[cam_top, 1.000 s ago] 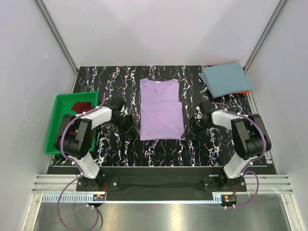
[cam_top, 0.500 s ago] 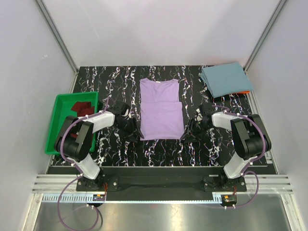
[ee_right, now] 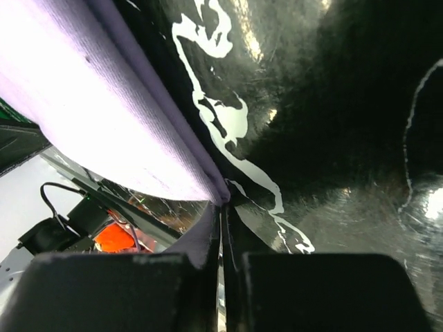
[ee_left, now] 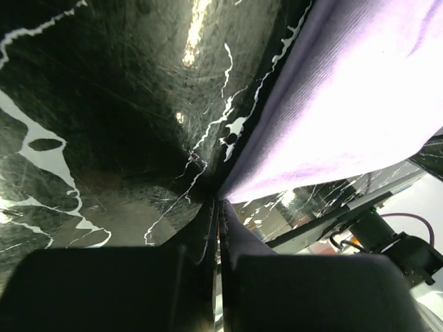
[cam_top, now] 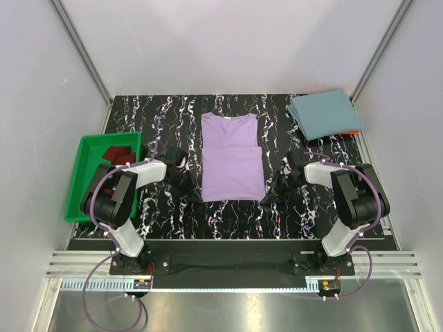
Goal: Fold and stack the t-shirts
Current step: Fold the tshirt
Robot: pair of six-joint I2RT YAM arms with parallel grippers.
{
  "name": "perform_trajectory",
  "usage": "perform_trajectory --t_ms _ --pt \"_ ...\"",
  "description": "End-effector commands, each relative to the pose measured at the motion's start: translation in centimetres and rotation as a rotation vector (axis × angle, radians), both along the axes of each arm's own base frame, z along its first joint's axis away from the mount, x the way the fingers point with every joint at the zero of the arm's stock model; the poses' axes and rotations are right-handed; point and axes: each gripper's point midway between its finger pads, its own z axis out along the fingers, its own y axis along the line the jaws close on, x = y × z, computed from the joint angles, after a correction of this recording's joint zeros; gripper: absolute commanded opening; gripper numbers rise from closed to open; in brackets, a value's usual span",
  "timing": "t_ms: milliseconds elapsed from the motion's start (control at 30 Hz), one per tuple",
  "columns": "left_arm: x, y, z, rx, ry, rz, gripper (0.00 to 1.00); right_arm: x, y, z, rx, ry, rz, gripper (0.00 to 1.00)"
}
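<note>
The lavender t-shirt (cam_top: 232, 158) lies flat mid-table, its lower half doubled over. My left gripper (cam_top: 194, 196) is at its near left corner, and in the left wrist view that gripper (ee_left: 220, 207) is shut with the lavender cloth (ee_left: 346, 104) pinched at its tips. At the near right corner, my right gripper (cam_top: 267, 196) is likewise shut (ee_right: 223, 207) on the edge of the lavender cloth (ee_right: 83, 104). A folded teal t-shirt (cam_top: 324, 114) rests at the back right. The maroon t-shirt (cam_top: 118, 155) lies in the green tray (cam_top: 79, 185).
The table is black marble with white veins (cam_top: 166, 117). The green tray stands at the left edge. An orange piece (cam_top: 353, 132) shows under the teal shirt. Grey walls and metal rails enclose the table on three sides.
Both grippers slid inward to the lavender shirt's near corners and went from open to shut on its edge. The shirt itself has not moved.
</note>
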Motion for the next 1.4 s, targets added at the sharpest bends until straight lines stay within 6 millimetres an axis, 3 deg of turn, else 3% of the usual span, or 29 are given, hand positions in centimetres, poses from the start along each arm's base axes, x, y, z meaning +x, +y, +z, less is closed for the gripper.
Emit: perform_trajectory --t_ms 0,200,300,533,700,1000,1233,1333,1367 --pt "0.9 0.5 0.4 0.042 -0.036 0.014 0.00 -0.1 -1.4 -0.3 -0.095 -0.014 -0.006 0.00" --pt "0.1 0.9 2.2 0.045 -0.055 0.026 0.00 -1.0 -2.5 1.7 -0.145 -0.026 -0.008 0.00" --pt "-0.4 1.3 2.2 0.051 -0.057 0.033 0.00 -1.3 -2.6 2.3 -0.148 -0.036 -0.013 0.00" --pt "-2.6 1.5 2.1 0.029 -0.046 0.040 0.00 -2.3 -2.4 2.5 -0.129 -0.030 -0.017 0.00" --pt "-3.3 0.5 3.3 -0.017 -0.066 0.030 0.00 -2.6 -2.4 3.2 -0.131 -0.043 -0.024 0.00" --pt "-0.5 0.0 8.7 -0.004 -0.143 0.051 0.00 -0.6 -2.8 8.0 -0.178 -0.154 -0.026 0.00" --pt "2.5 0.2 11.8 0.018 -0.204 0.073 0.00 3.4 -2.9 13.1 -0.212 -0.290 -0.035 0.00" --pt "4.0 0.8 13.2 0.019 -0.237 0.101 0.00 5.1 -2.4 14.7 -0.206 -0.332 -0.026 0.00" --pt "4.4 1.0 13.2 0.022 -0.238 0.106 0.00 5.7 -2.3 14.3 -0.213 -0.324 -0.017 0.00"
